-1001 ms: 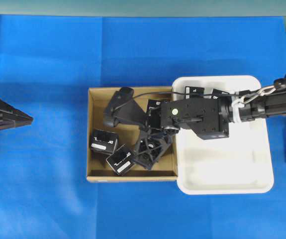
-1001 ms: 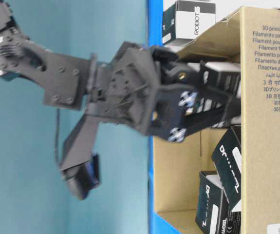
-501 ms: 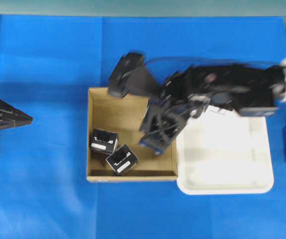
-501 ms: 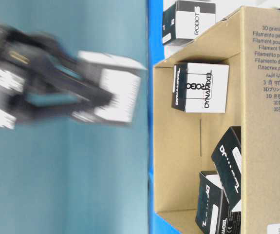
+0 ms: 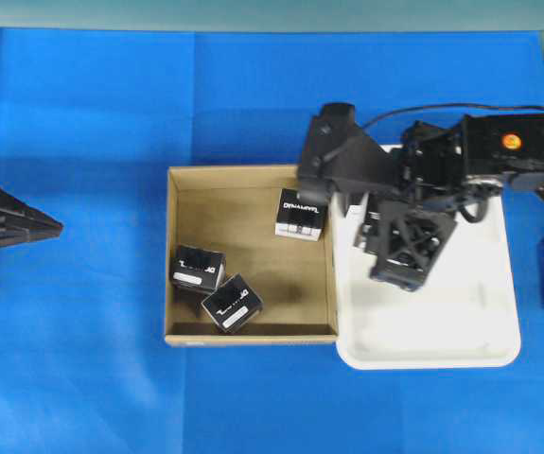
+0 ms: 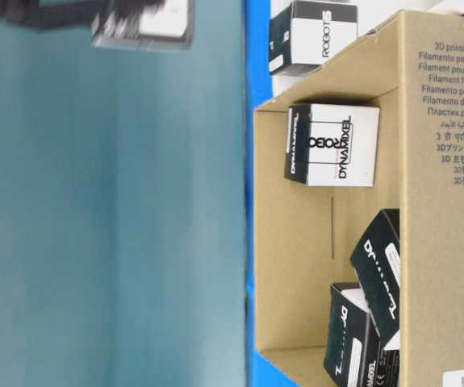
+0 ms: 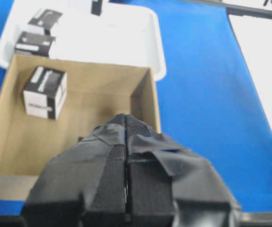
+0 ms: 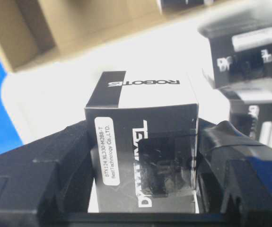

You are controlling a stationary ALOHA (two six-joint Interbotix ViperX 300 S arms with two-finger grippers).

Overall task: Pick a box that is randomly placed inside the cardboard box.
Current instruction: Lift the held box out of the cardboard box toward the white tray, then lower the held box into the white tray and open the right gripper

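Observation:
The brown cardboard box (image 5: 173,255) sits in the middle of the blue table. Inside it lie three small black boxes: one by the far right wall (image 5: 300,213) and two near the front left (image 5: 198,268) (image 5: 232,303). My right gripper (image 5: 399,251) hangs over the white tray, raised above it. In the right wrist view that gripper (image 8: 147,137) is shut on another black box (image 8: 145,109) with white lettering, and its fingers (image 8: 60,161) press both sides. My left gripper (image 5: 49,225) stays at the left edge, shut on nothing (image 7: 126,117).
The white tray (image 5: 442,331) touches the cardboard box's right wall. Two more black boxes (image 8: 242,52) (image 8: 254,113) lie in the tray's far part. The held box shows blurred, high up, in the table-level view (image 6: 147,20). Blue cloth surrounds everything.
My right gripper has risen out of the cardboard box with a black box in it and swung right, over the white tray. The left arm has not moved.

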